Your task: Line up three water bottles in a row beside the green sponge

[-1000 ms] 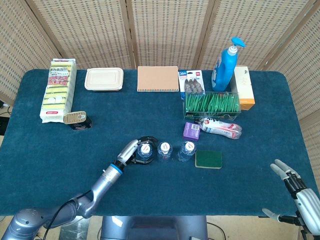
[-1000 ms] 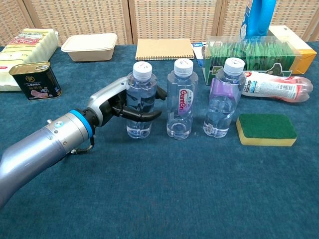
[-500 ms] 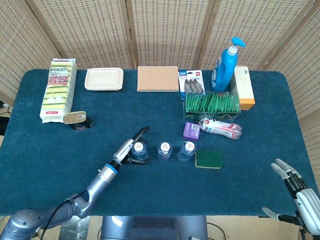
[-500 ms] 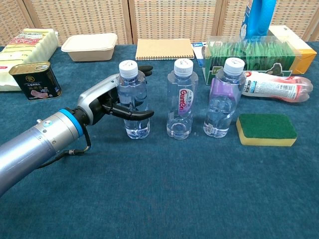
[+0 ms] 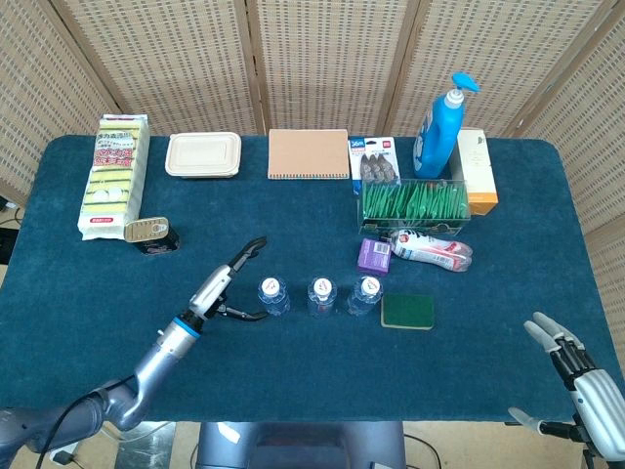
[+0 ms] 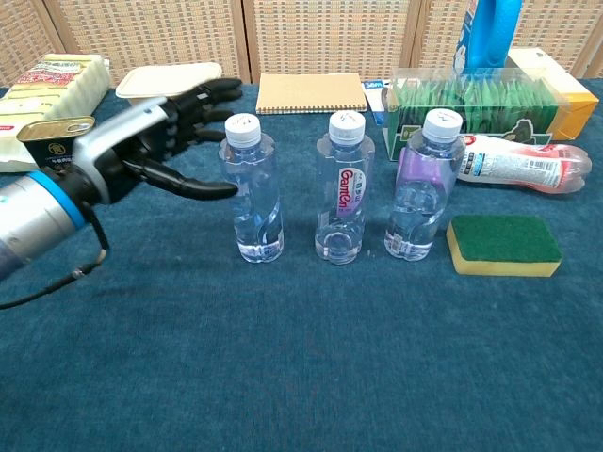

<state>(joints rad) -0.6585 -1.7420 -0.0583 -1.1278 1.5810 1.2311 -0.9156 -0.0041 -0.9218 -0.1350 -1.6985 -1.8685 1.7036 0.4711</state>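
Three bottles upright in row, mid-surface toward front edge: left bottle (image 6: 252, 188), middle bottle (image 6: 341, 186), right bottle (image 6: 418, 185). Green sponge (image 6: 502, 245) just beside right bottle, apart. Row looks done. Left hand (image 6: 151, 141) spread, holding nothing, left of left bottle, fingertips near, not touching. Right hand (image 5: 571, 362) spread, empty, front right corner, well apart. One sponge.

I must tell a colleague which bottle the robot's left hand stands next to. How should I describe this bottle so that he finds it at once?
Start at the green sponge near the front of the blue table; three upright water bottles stand in a row to its left. Take the far-left bottle, the farthest from the sponge. Unlike the middle bottle with its pink lettering, it shows no label, and the open left hand is just beside it, not touching.
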